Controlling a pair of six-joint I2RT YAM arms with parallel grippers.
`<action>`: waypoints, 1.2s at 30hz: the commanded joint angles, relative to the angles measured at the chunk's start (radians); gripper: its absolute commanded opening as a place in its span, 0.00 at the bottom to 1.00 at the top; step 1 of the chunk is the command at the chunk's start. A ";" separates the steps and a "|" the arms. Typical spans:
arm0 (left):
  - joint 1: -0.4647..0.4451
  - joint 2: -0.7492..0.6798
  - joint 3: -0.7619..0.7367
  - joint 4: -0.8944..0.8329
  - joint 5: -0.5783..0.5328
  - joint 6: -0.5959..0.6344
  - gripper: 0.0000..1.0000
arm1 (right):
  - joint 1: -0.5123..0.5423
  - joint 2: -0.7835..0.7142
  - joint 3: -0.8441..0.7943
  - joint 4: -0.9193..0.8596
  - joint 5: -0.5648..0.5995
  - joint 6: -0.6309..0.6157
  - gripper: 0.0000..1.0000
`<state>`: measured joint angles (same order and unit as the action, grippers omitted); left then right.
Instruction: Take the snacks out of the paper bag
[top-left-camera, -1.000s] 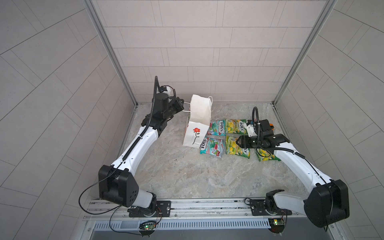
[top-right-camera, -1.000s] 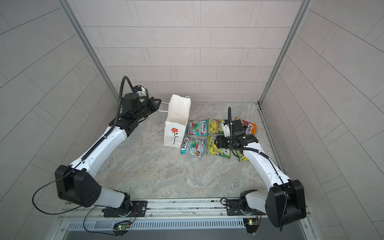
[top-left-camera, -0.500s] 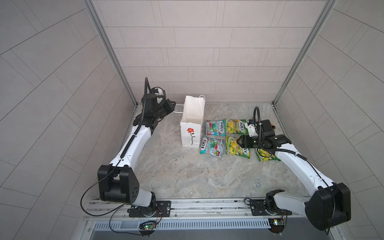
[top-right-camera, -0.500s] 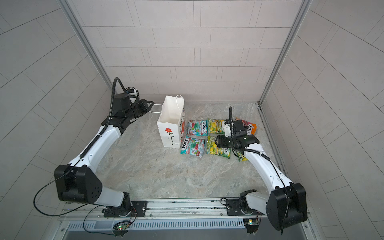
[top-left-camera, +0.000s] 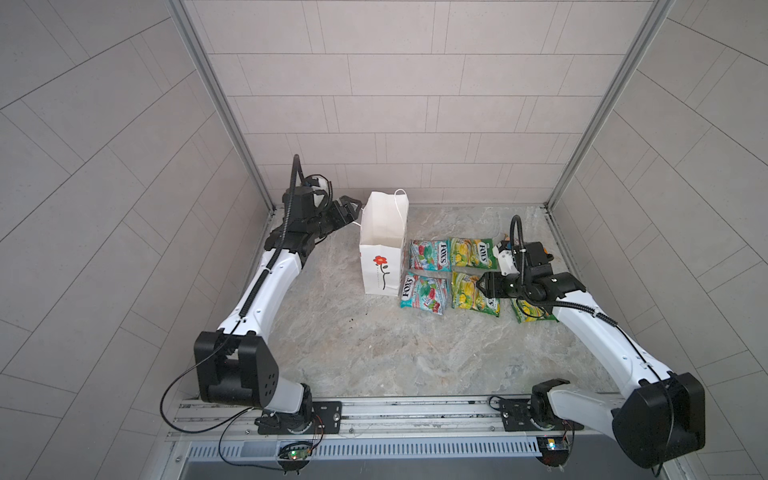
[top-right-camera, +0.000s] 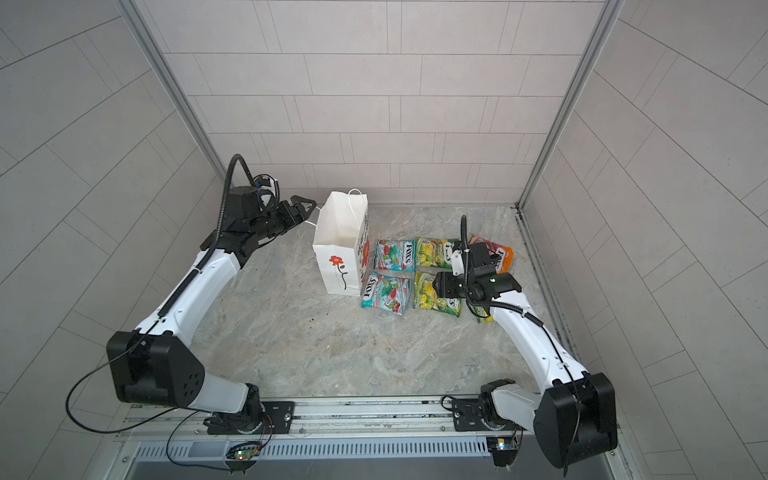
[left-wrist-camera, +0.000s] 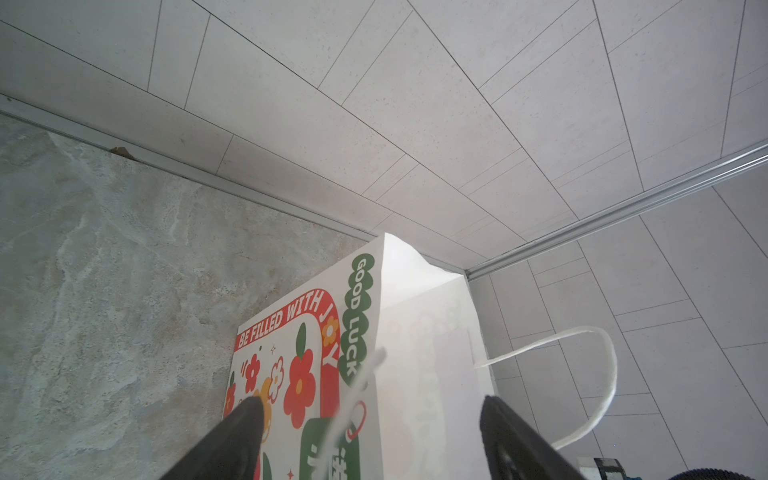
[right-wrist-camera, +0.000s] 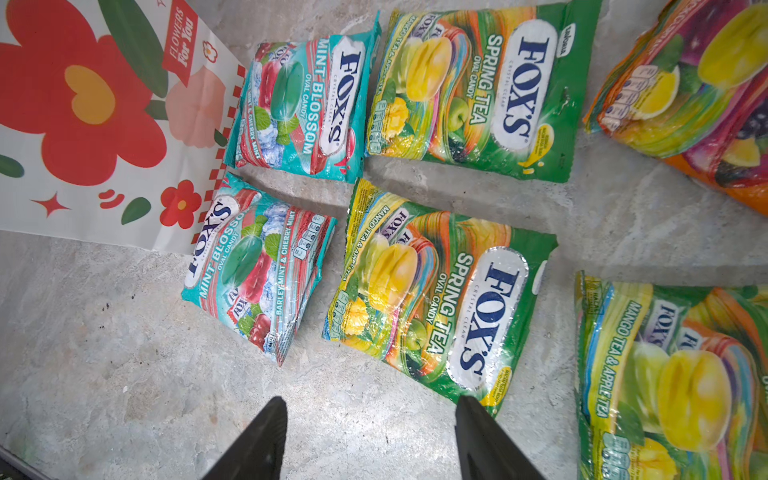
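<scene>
Paper bag (top-left-camera: 380, 266): interior floor out of sight. Orange-pink packet (top-right-camera: 503, 254), farthest from bag, mostly behind my right arm (top-right-camera: 482, 270); third green-yellow packet (top-left-camera: 525, 311) half under it.

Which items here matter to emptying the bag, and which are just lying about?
Belongs to the job: paper bag; two teal packets; three green packets; orange packet.
Just lying about: dark specks on the table; brown scrap.
</scene>
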<state>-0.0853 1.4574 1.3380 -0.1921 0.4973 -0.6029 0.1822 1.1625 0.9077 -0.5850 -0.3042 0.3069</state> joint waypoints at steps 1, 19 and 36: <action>0.007 -0.061 0.059 -0.052 -0.018 0.065 0.94 | -0.004 -0.029 -0.022 0.019 0.053 0.007 0.66; 0.011 -0.348 -0.060 -0.218 -0.719 0.292 1.00 | -0.009 -0.074 -0.161 0.331 0.683 0.062 0.66; 0.011 -0.483 -0.529 0.073 -0.961 0.297 1.00 | -0.023 0.032 -0.349 0.883 1.067 -0.159 0.67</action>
<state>-0.0792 0.9974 0.8783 -0.2382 -0.4114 -0.3313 0.1658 1.1862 0.5945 0.1574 0.6678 0.2142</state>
